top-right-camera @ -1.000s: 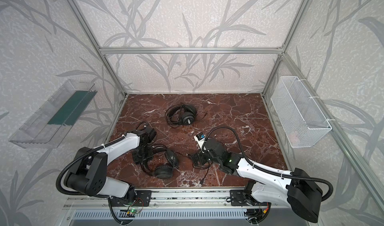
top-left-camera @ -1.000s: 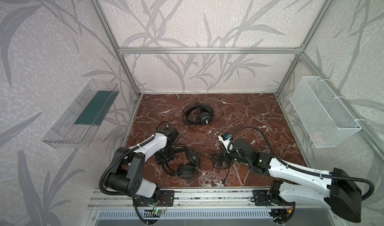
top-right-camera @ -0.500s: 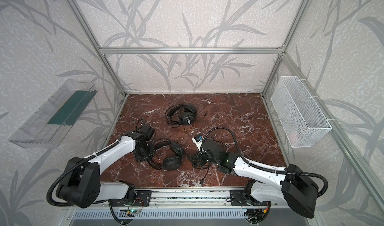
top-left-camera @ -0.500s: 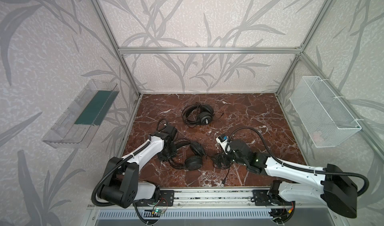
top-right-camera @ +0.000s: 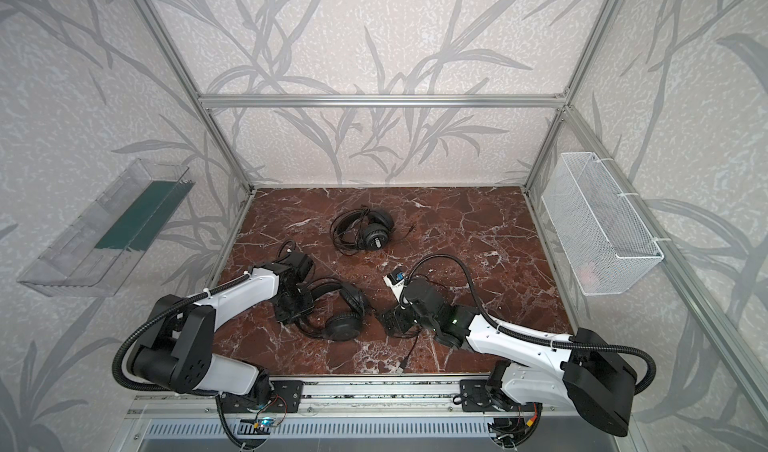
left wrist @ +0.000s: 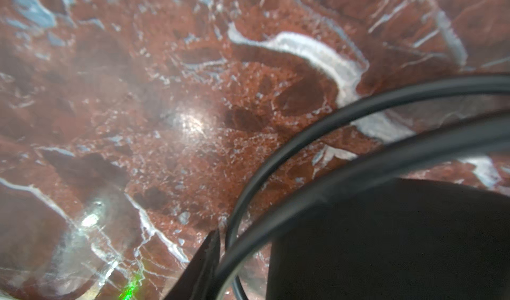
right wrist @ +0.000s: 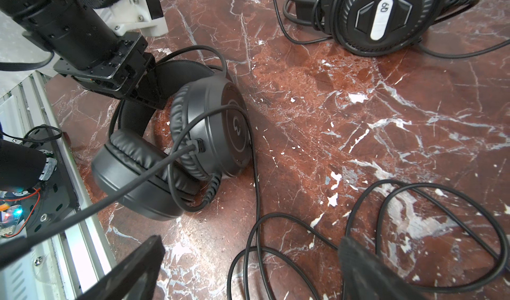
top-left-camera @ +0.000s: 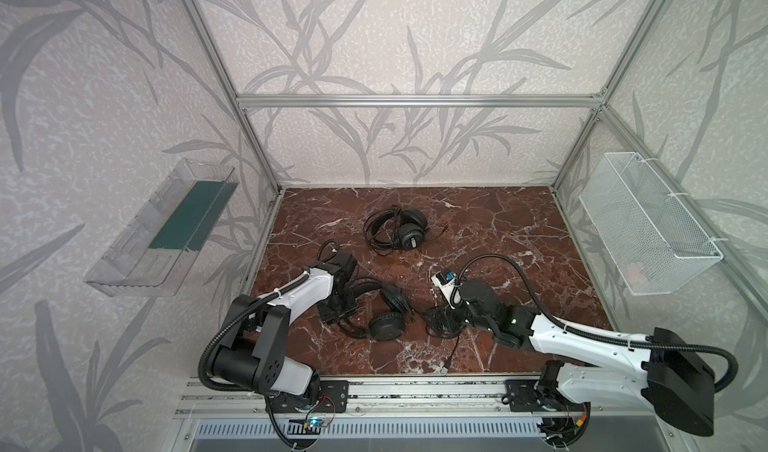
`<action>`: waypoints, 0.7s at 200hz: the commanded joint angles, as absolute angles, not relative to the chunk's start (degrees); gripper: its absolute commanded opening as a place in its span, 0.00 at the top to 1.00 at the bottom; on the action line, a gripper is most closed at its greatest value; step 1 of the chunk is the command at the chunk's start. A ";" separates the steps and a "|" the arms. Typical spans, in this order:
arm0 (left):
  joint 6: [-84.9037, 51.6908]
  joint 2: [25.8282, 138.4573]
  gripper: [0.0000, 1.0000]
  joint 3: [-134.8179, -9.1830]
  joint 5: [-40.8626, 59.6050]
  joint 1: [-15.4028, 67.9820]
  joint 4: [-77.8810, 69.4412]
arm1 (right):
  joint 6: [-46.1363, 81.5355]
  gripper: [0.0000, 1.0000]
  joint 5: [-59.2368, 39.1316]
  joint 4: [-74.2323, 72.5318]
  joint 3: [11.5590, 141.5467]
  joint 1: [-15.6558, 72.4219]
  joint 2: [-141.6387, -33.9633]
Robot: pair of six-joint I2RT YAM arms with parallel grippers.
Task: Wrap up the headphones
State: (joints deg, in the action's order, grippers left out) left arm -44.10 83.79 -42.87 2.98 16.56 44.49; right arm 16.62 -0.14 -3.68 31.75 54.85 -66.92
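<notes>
1. The left pincer (top-left-camera: 337, 306) is partly closed and pinches the headband of the near headset (top-left-camera: 386, 325), at that headset's 9 o'clock side.
2. The right pincer (top-left-camera: 441, 320) is fully spread and holds nothing. It is low over the counter (top-left-camera: 519, 229), at 3 o'clock of the same headset, and loops of loose cable (right wrist: 257, 185) lie under it.
3. The near headset lies toward 7 o'clock of the counter's middle, one earcup flat and one on its edge.
4. The second headset (top-left-camera: 409, 236) lies at 12 o'clock, with its cable gathered in loops on it.
</notes>
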 commanded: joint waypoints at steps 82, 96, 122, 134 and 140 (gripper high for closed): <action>-43.86 83.18 0.70 -44.65 1.97 16.88 44.12 | 15.64 0.01 0.70 -5.00 31.82 55.55 -65.92; -43.60 82.61 0.66 -45.02 1.35 16.88 44.66 | 15.64 0.01 0.62 -5.09 31.82 55.63 -66.01; -41.13 83.33 0.57 -48.36 0.73 16.88 47.63 | 15.56 0.01 0.52 -5.12 31.99 55.67 -66.36; -38.99 84.50 0.53 -51.04 -1.85 16.88 50.59 | 15.56 0.01 0.44 -5.05 32.08 55.81 -66.36; -37.87 85.15 0.52 -52.14 -3.06 16.92 51.64 | 15.50 0.01 0.44 -5.02 32.08 55.88 -66.27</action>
